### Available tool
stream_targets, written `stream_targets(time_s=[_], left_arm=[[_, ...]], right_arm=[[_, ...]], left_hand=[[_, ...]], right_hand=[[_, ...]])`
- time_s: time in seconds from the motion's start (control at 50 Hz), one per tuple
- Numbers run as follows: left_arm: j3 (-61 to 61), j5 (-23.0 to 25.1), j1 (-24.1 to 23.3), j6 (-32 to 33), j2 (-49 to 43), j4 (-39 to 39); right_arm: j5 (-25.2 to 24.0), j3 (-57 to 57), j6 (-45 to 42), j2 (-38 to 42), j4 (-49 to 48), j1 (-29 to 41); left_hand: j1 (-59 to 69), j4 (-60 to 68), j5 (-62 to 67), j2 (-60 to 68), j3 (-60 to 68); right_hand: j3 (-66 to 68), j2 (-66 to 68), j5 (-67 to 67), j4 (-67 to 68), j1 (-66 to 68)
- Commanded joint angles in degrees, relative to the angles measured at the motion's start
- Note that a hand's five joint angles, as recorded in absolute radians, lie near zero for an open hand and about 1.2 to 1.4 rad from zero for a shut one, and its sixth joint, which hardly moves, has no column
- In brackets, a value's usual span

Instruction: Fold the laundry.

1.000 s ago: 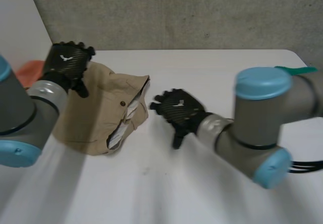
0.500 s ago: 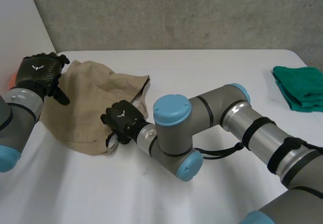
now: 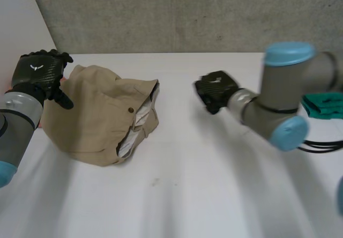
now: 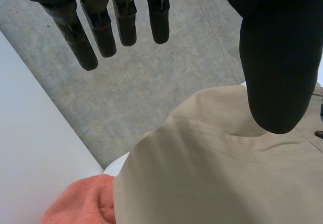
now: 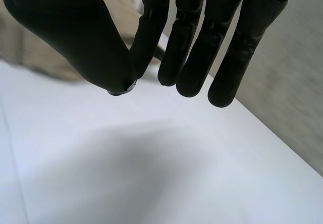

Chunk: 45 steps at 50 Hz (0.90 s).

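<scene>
A tan garment (image 3: 102, 114) lies bunched in a heap at the table's left, its white lining showing at a button along the front. My left hand (image 3: 38, 72) hovers open at the heap's far left edge. In the left wrist view its fingers (image 4: 103, 30) hang straight above the tan garment (image 4: 227, 173) and hold nothing. My right hand (image 3: 214, 89) is over bare table, well to the right of the heap. In the right wrist view its thumb (image 5: 81, 32) meets a fingertip with nothing between them, and the tan garment (image 5: 30, 52) lies beyond the thumb.
A folded green cloth (image 3: 328, 105) sits at the table's right edge behind my right arm. An orange cloth (image 4: 81, 204) lies on the table's left end, beside the garment. A grey wall (image 3: 187, 13) runs behind the table.
My right hand reached to the garment's front edge, then swung back right over bare table and closed empty. My left hand moved left, off the top of the garment.
</scene>
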Motion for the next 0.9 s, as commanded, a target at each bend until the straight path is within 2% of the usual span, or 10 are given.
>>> stream_targets(time_s=[0.02, 0.06, 0.12, 0.18, 0.28, 0.34, 0.44, 0.66, 0.78, 0.9], left_arm=[[-1.6, 0.1, -1.2, 0.1, 0.5, -0.1], [-1.8, 0.3, -1.6, 0.1, 0.5, -0.1], [-2.0, 0.8, -1.7, 0.1, 0.4, 0.0], [-1.9, 1.1, -1.7, 0.1, 0.3, 0.1], [-1.7, 1.2, -1.7, -0.1, 0.8, 0.1], [-1.7, 1.2, -1.5, -0.1, 1.5, 0.1], [-1.8, 1.3, -1.2, -0.1, 1.6, 0.1], [-2.2, 1.3, -1.0, -0.1, 1.3, 0.2], [-2.3, 1.3, -0.9, -0.1, 1.2, 0.2], [-2.3, 1.7, -0.7, -0.1, 1.1, 0.2]], right_arm=[[-1.0, 11.5, -4.2, -8.0, -0.1, -12.4], [-1.2, 12.9, -5.2, -8.4, -0.1, -13.4], [-3.2, 16.7, -6.6, -8.8, -0.3, -12.9], [-5.0, 18.2, -6.5, -9.0, -1.8, -9.9], [-7.7, 17.8, -6.3, -9.7, -8.2, 3.1], [-8.6, 15.9, -6.3, -8.6, -10.9, 6.6], [-12.7, 7.0, -6.3, 0.4, -13.4, 12.4], [-13.6, -18.1, -6.5, 18.4, -2.8, 18.3], [-11.0, -29.1, -6.7, 25.4, 0.8, 19.1], [-8.9, -32.7, -6.9, 27.1, 0.7, 19.1]], left_hand=[[-1.7, -0.4, 0.3, -0.4, -0.7], [-1.7, -0.4, 0.3, -0.4, -0.7], [-1.7, -0.4, 0.3, -0.4, -0.7], [-1.7, -0.4, 0.3, -0.4, -0.7], [-1.7, -0.4, 0.3, -0.4, -0.7], [-1.7, -0.4, 0.3, -0.4, -0.7], [-1.7, -0.4, 0.3, -0.4, -0.7], [-1.7, -0.4, 0.3, -0.4, -0.7], [-1.8, -0.5, 0.1, -0.5, -0.8], [-1.8, -0.5, 0.1, -0.5, -0.8]], right_hand=[[12.5, 12.5, 12.7, 11.9, 22.6], [12.5, 12.5, 12.7, 11.9, 22.6], [-40.7, -40.7, -40.5, -41.3, -30.6], [-49.0, -49.0, -48.8, -49.5, -38.9], [-54.6, -54.6, -54.3, -55.1, -44.5], [-55.8, -55.7, -55.5, -56.3, -45.6], [-57.5, -57.5, -57.3, -58.1, -47.4], [-54.4, -54.4, -54.2, -55.0, -44.3], [-45.2, -45.2, -45.0, -45.7, -35.1], [-22.0, -22.0, -21.8, -22.5, -11.9]])
